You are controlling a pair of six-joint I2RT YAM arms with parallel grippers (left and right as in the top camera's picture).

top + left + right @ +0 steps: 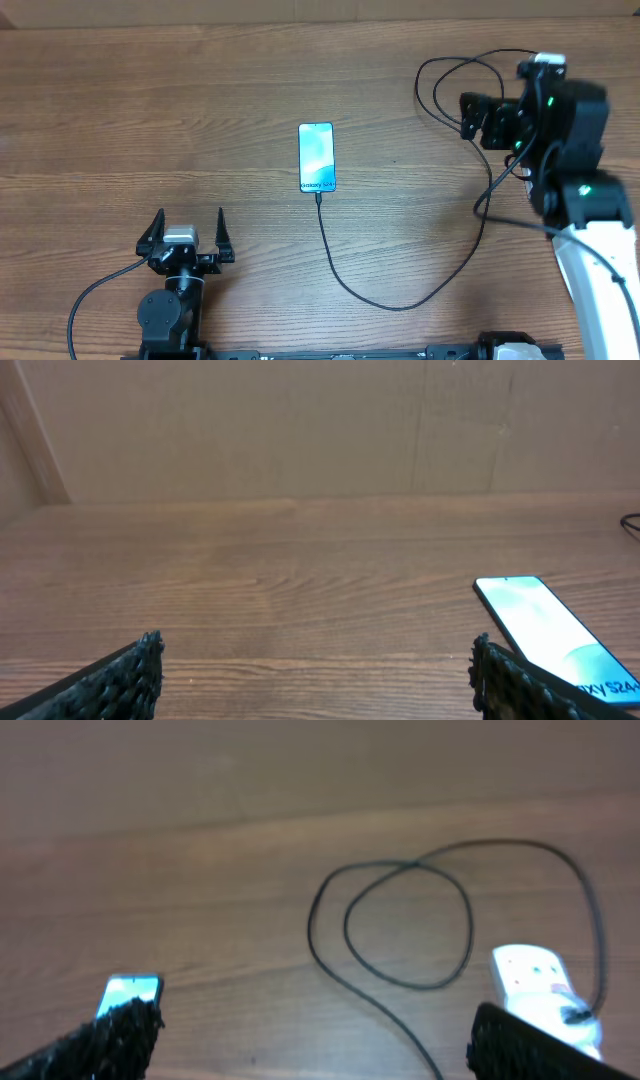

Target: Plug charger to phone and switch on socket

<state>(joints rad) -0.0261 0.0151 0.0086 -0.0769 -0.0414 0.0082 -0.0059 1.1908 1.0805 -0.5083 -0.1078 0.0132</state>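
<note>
Since the charger [320, 220] appears to meet the near end of the phone [317, 158], which lies face-up and lit around the middle of the table [150, 100], the plugging step looks done and only the switch seems left. From the phone the thin black cable sweeps toward the near edge, bends back to the right side and coils in loose loops near the far right corner. There it ends at the socket [540, 985], where a dark plug seems seated. The overhead view hides the socket under the arm. The right gripper [315, 1015] hangs over that corner with its fingers spread wide and holding nothing, probably placed to reach the switch. The left gripper [190, 213] sits by the near edge toward the left, equally spread and empty, likely parked clear of the cable. The table is bare brown wood grain, backed at the far edge by a plain beige board [300, 420].
</note>
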